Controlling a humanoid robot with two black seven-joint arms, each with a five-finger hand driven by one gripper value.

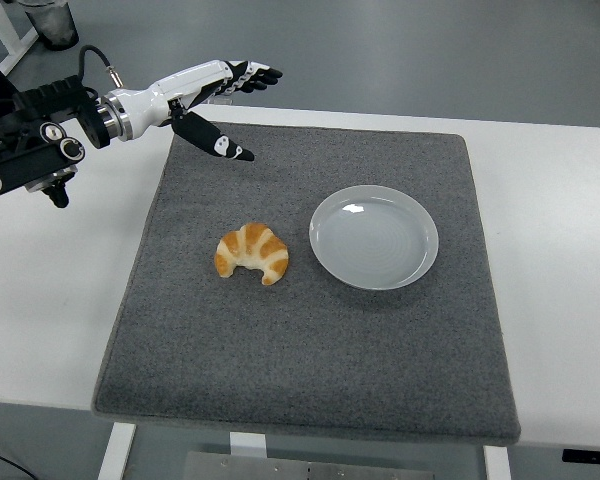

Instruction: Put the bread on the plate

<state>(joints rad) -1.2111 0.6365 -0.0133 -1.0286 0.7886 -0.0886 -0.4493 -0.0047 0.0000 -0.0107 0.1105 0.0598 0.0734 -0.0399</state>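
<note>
Clearly the left hand (208,95), fingers spread and empty, needed to drop left of the plate (374,237), straight over the bread (251,253).

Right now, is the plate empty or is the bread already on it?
Empty. The plate shows only its bare grey surface; the bread lies on the mat to its left, apart from it.

Open mat (310,360) surrounds croissant (252,253) and plate (374,237); a clear gap separates them, left hand (205,95) well apart
</note>
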